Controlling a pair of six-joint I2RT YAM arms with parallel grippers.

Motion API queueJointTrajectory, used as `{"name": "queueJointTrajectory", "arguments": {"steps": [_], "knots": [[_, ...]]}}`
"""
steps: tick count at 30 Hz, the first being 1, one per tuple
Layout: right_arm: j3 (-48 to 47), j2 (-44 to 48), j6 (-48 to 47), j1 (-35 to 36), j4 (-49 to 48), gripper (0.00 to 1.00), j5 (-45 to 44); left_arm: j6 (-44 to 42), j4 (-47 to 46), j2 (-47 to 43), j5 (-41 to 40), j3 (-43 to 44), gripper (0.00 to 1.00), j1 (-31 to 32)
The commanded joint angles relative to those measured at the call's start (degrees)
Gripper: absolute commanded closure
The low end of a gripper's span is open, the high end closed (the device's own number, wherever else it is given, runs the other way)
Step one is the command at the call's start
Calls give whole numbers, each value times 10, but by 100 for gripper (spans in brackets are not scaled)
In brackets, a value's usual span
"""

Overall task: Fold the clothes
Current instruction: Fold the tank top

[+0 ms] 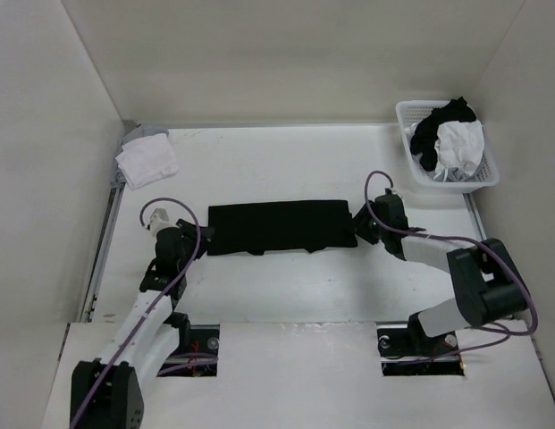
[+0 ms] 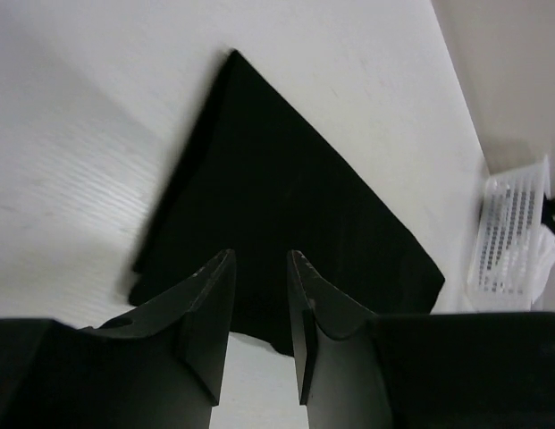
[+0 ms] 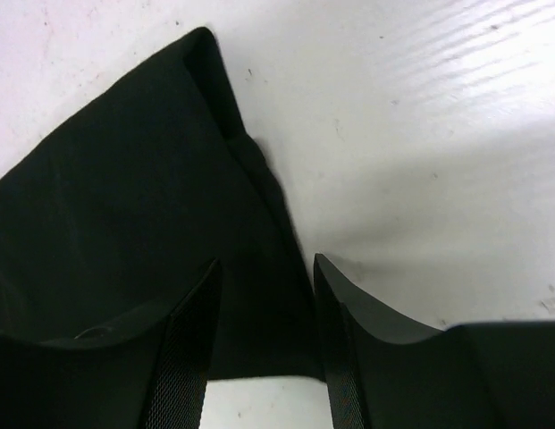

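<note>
The top (image 1: 279, 227) lies as a long flat band across the middle of the worktop (image 1: 286, 295). I judge it soft, light and limp, likely to sag and slide, so I would pinch it at both short ends, through all layers. My left end effector (image 2: 259, 255) and right end effector (image 3: 264, 261) sit at those ends, jaws partly open, gripping nothing
</note>
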State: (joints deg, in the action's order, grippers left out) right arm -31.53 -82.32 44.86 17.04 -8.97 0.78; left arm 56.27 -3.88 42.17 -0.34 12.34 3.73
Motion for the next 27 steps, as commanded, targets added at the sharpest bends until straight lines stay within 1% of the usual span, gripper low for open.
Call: {"name": "queueJointTrajectory", "arguments": {"steps": [1, 4, 7, 11, 12, 13, 15, 17, 20, 24, 27], "knots": [[-14, -30, 9, 7, -51, 51, 24, 2, -75, 32, -62, 33, 73, 72], [-10, -35, 29, 7, -60, 51, 40, 2, -100, 52, -94, 44, 74, 129], [-9, -50, 51, 7, -66, 52, 39, -3, -116, 50, -106, 59, 75, 161], [-5, -82, 91, 7, -104, 64, 62, -8, -125, 36, -107, 78, 75, 176], [-3, -88, 97, 7, -115, 69, 61, -9, -127, 31, -106, 80, 75, 177], [2, -93, 104, 7, -126, 76, 57, -10, -130, 26, -104, 81, 75, 177], [15, -89, 116, 7, -152, 83, 50, -12, -131, 18, -103, 84, 75, 177], [27, -70, 119, 7, -168, 91, 27, -16, -132, 17, -102, 86, 75, 178], [37, -31, 110, 7, -164, 98, -10, -20, -137, 23, -100, 87, 75, 180], [66, 59, 66, 7, -149, 100, -38, -19, -148, 32, -99, 81, 75, 192], [64, 147, 26, 14, -98, 100, -53, -18, -154, 38, -99, 76, 75, 195]]}}
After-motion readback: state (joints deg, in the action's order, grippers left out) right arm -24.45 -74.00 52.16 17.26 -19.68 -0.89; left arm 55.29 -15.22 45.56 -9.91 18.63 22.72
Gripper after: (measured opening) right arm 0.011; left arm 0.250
